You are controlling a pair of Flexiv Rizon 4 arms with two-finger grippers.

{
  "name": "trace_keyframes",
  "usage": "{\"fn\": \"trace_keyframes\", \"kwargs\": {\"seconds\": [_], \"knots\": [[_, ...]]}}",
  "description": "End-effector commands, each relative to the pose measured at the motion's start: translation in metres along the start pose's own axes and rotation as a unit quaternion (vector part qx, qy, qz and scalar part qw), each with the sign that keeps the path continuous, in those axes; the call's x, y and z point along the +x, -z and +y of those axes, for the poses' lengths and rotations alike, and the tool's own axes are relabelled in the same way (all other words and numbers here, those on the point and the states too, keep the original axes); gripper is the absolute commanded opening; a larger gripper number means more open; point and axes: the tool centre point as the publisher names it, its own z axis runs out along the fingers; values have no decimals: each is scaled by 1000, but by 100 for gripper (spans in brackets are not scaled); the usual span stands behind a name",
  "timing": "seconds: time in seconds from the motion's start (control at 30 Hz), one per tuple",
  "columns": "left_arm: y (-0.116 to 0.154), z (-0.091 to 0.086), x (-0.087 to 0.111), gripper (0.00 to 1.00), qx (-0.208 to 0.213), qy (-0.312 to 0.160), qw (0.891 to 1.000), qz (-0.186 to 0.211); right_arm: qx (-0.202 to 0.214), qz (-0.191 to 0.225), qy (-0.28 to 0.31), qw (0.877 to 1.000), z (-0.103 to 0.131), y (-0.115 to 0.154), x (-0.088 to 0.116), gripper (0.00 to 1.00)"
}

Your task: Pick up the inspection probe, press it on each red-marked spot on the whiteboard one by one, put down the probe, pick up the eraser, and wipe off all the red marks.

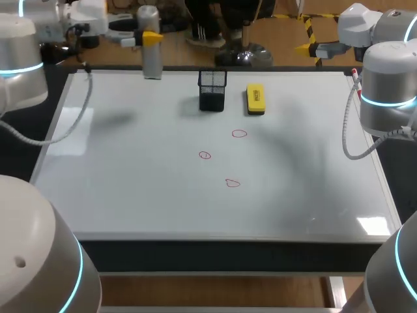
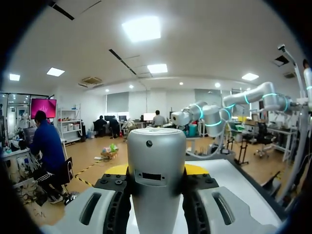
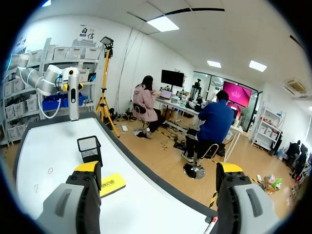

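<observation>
Narrow gap between cup [image 1: 212,91] and eraser [image 1: 255,99]

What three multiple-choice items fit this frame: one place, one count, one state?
1. Where is the yellow eraser? A: beside the mesh holder on the whiteboard; B: inside the holder; C: in a gripper.
2. How many red marks are there? A: two; B: three; C: five.
3. The right gripper is: A: open, empty; B: shut on the eraser; C: shut, empty.

Key:
1. A: the eraser lies flat next to the holder.
2. B: three small red loops sit mid-board.
3. A: its fingers stand wide apart with nothing between them.
</observation>
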Motion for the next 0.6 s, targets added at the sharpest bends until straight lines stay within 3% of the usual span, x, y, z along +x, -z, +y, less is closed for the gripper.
{"fn": "trace_keyframes", "kwargs": {"seconds": [0.03, 0.23, 0.6], "knots": [[18, 13, 0, 0, 4, -1, 1000, -2, 1, 1, 0, 1000, 0, 0, -1, 100], [34, 27, -3, 0, 1, -5, 1000, 5, 1, 1, 0, 1000, 0, 0, -1, 100], [54, 47, -11, 0, -11, 8, 1000, -22, 1, 1, 0, 1000, 0, 0, -1, 100]]}}
